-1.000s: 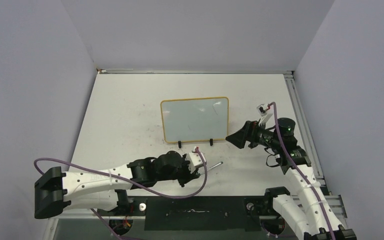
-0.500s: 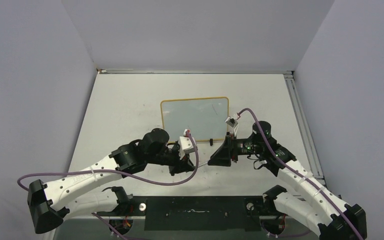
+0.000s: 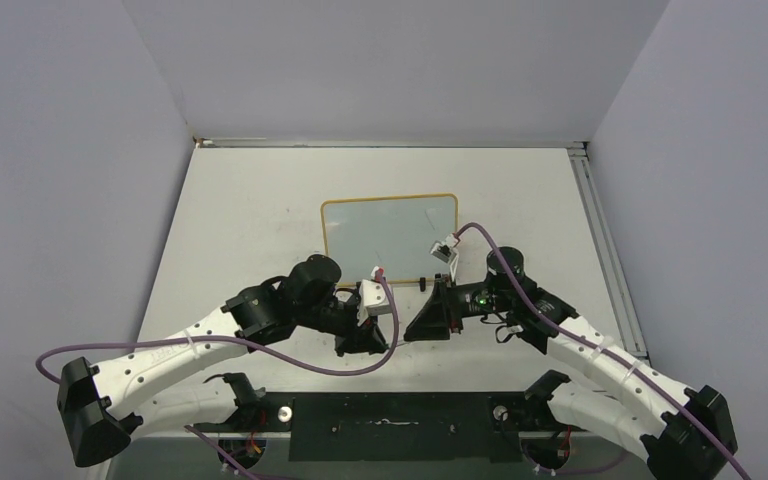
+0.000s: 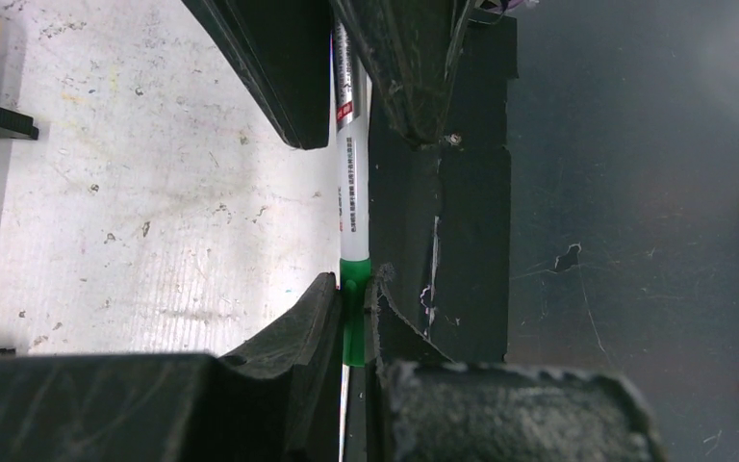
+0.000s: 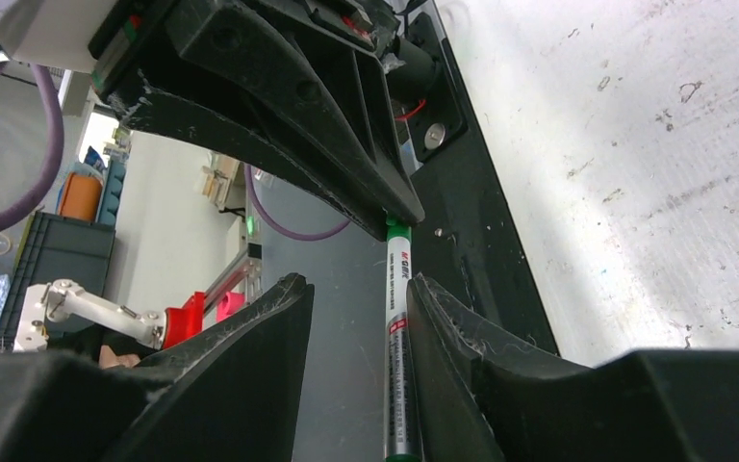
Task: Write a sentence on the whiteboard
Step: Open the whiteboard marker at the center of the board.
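Note:
The whiteboard (image 3: 390, 238), white with a thin yellow frame, stands at mid-table on two black feet. The sentence is out of view; the board's face looks plain from above. A slim marker (image 4: 349, 183) with a silver-and-white barrel hangs in the air in front of the board. My left gripper (image 4: 352, 284) is shut on its green end (image 4: 353, 318). My right gripper (image 5: 356, 284) faces the left one tip to tip (image 3: 408, 328) and straddles the barrel (image 5: 397, 327). Its right finger lies against the barrel, while the left finger (image 5: 269, 327) stands clear of it.
The board's black clip feet (image 3: 361, 287) rest on the scuffed tabletop (image 3: 250, 230). A black base plate (image 3: 390, 425) runs along the near edge below both grippers. A metal rail (image 3: 600, 240) lines the right side. Grey walls close in three sides.
My right arm swung left from beside the board to meet the left gripper, and its jaws narrowed round the marker. The left arm rose off the table with the marker, then held.

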Tool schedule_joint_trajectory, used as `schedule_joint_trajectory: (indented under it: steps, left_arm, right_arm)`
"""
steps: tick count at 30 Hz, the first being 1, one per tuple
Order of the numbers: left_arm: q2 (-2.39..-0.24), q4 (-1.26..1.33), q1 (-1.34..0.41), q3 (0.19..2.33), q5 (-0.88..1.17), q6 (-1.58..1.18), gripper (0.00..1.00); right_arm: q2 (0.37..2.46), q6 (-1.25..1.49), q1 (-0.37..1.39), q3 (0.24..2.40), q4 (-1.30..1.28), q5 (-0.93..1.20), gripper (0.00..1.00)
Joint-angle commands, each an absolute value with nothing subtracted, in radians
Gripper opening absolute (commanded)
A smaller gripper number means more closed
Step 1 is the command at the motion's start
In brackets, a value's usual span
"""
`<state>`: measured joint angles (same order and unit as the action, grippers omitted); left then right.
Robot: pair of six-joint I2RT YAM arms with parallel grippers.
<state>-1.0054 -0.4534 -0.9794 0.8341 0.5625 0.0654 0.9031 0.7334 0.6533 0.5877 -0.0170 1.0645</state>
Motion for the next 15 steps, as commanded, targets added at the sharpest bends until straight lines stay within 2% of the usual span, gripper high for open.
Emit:
schedule_joint_trajectory:
  steps: [1,15]
  left_arm:
    - [-1.004,-0.455,-0.97,0.882,0.606,0.09,0.0]
    - [-1.006,-0.451,-0.957,0.882,0.605,0.089,0.0]
  right_arm:
    - [0.924,0.694,0.684,0.603,0.003,1.052,0.41]
    - [0.945,0.66,0.73,0.603,-0.058,1.03,0.32]
